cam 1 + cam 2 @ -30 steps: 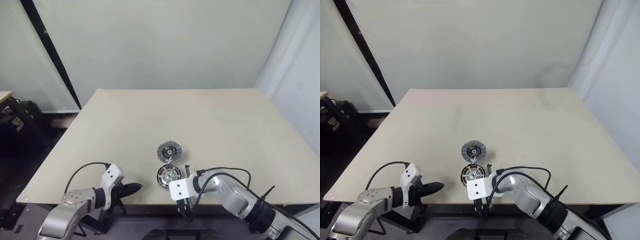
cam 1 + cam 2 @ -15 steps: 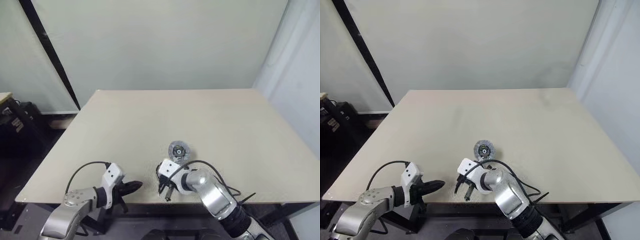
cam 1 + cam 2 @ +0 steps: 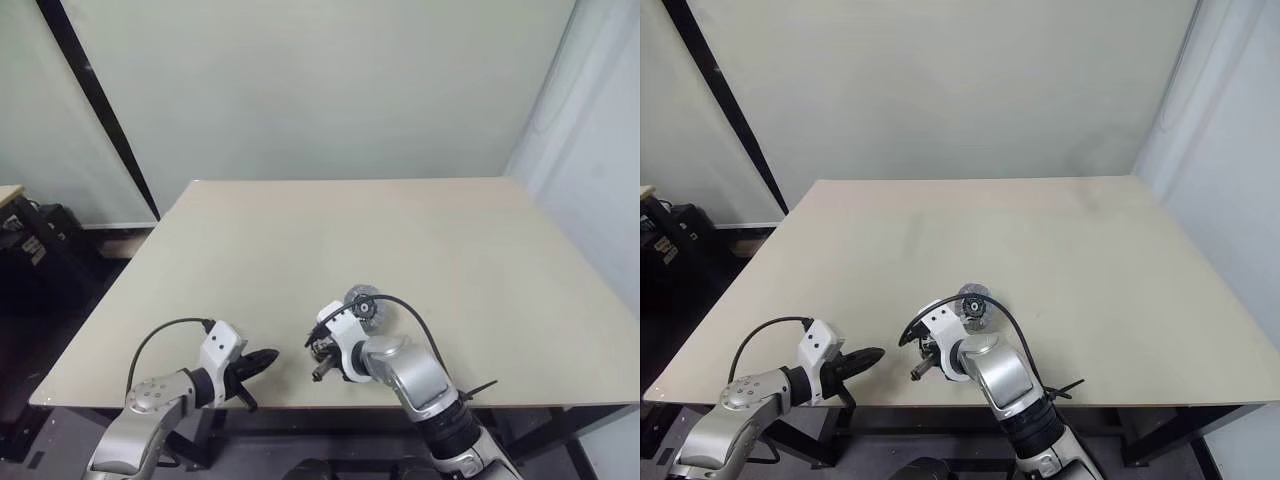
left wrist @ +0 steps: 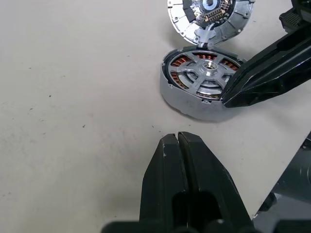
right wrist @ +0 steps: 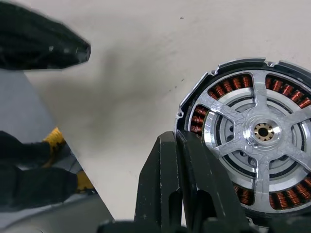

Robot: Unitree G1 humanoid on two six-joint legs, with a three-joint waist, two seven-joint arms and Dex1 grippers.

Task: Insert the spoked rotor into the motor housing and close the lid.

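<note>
The left gripper [image 4: 177, 138] hovers low over the near edge of the bench [image 3: 420, 240], its two black fingers [image 4: 165, 160] pressed together on nothing. Bare bench lies between these fingers and the motor housing [image 4: 201, 82], which sits just past their tips with nothing in the way on that side.

One housing, one rotor and one lid are in view. The housing is a round, shallow metal can with a grey rim and a ring of reddish-copper windings inside. The spoked rotor [image 5: 262, 131] already lies seated in it: shiny silver, with flat open spokes running to a small brass-coloured hub. The lid [image 4: 211, 14] lies beyond the housing, touching its far rim, a round grey disc shown inner face up with a dark centre.

The right gripper [image 5: 177, 141] comes in from the other side, its fingers [image 5: 160, 165] also shut together and empty. Their tips rest at the housing's rim, over the windings, and from the left wrist view they cross that edge of the housing. The bench is a smooth, pale beige, matte slab with faint specks.
</note>
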